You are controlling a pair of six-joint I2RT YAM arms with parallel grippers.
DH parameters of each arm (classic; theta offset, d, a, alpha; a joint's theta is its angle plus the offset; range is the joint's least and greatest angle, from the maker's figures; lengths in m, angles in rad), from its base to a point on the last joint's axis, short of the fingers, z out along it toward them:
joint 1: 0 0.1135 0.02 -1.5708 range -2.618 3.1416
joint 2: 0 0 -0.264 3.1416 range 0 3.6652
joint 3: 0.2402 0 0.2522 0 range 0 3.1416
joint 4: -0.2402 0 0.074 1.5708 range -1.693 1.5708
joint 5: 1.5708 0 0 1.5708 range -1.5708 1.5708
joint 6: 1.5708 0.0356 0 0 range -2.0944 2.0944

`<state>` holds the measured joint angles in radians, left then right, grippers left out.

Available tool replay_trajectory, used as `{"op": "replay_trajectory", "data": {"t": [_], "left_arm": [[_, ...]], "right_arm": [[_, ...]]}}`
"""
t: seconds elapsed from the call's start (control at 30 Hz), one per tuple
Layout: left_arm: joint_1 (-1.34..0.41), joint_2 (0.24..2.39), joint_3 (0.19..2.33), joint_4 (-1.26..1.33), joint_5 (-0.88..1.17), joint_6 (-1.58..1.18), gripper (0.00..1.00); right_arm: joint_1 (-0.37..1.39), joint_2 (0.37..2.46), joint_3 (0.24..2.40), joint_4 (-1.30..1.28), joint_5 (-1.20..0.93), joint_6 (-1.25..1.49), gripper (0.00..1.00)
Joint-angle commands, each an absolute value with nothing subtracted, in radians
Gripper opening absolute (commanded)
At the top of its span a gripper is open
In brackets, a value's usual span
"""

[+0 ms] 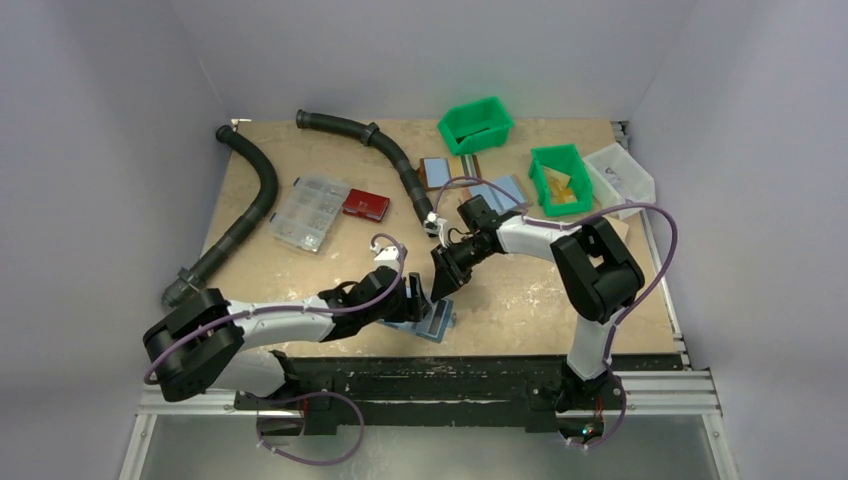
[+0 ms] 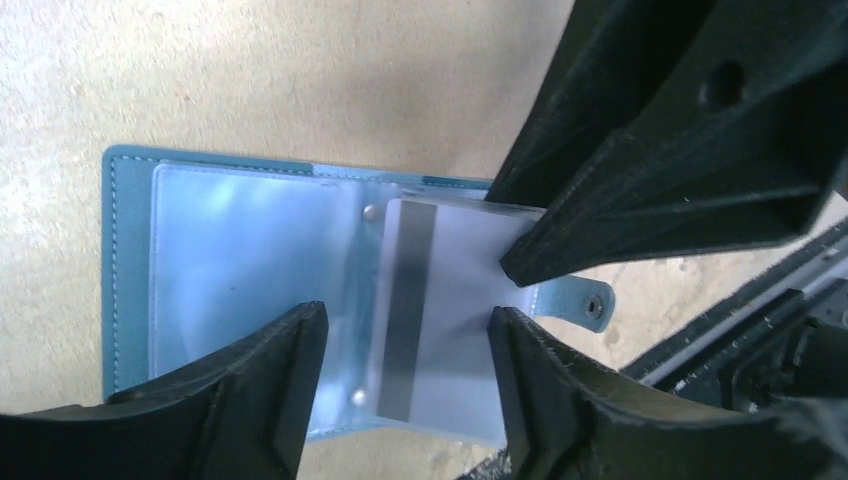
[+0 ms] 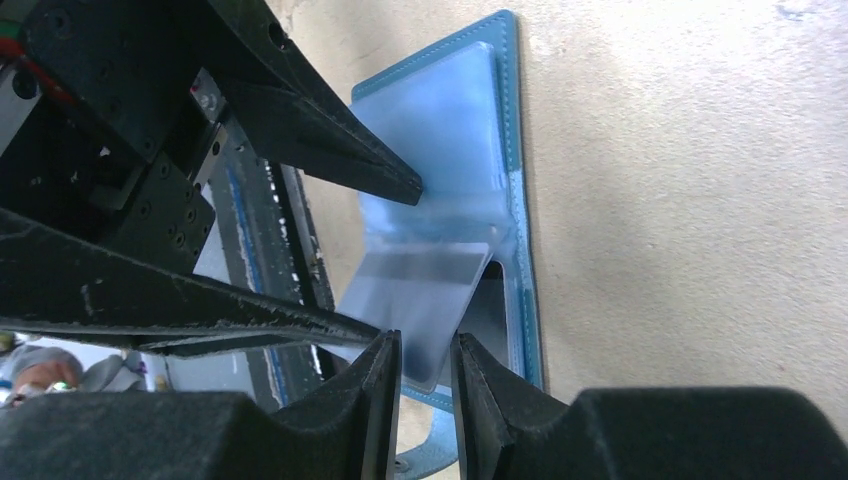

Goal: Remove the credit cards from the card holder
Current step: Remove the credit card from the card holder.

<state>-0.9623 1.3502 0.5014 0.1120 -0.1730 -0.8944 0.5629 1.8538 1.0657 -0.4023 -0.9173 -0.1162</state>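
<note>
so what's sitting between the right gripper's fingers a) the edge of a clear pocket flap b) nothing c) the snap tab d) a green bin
a: the right wrist view shows the clear pocket flap with its lower edge in the narrow gap of the right gripper.

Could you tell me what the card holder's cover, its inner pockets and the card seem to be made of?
The card holder cover looks like matte blue leather or imitation, given its stitched edge. The inner pockets look like clear glossy plastic film, catching glare. The card is probably dark grey plastic.
</note>
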Motion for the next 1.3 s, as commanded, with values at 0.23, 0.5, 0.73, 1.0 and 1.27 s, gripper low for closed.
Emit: {"op": "replay_trajectory", "data": {"t": [0.23,0.5,0.73,1.0,1.27], "left_arm": [[-0.954,1.283,0.464,0.205,-0.046,-0.812,0.76],[-0.956,1.343,0.539,0.096,-0.081,-0.790,0.85],[-0.956,1.359,0.579,0.030,-0.123,-0.792,0.59],[-0.956,1.354,0.603,-0.058,-0.164,-0.788,0.33],[-0.954,1.323,0.608,-0.130,-0.222,-0.776,0.27]], "right_arm": [[0.567,1.882,1.091,-0.360,-1.054,-0.042,0.32],[0.568,1.903,1.087,-0.330,-1.137,0.006,0.32],[0.567,1.907,1.076,-0.291,-1.221,0.060,0.35],[0.568,1.901,1.074,-0.272,-1.263,0.071,0.43],[0.565,1.883,1.113,-0.368,-1.193,-0.061,0.61]]}}
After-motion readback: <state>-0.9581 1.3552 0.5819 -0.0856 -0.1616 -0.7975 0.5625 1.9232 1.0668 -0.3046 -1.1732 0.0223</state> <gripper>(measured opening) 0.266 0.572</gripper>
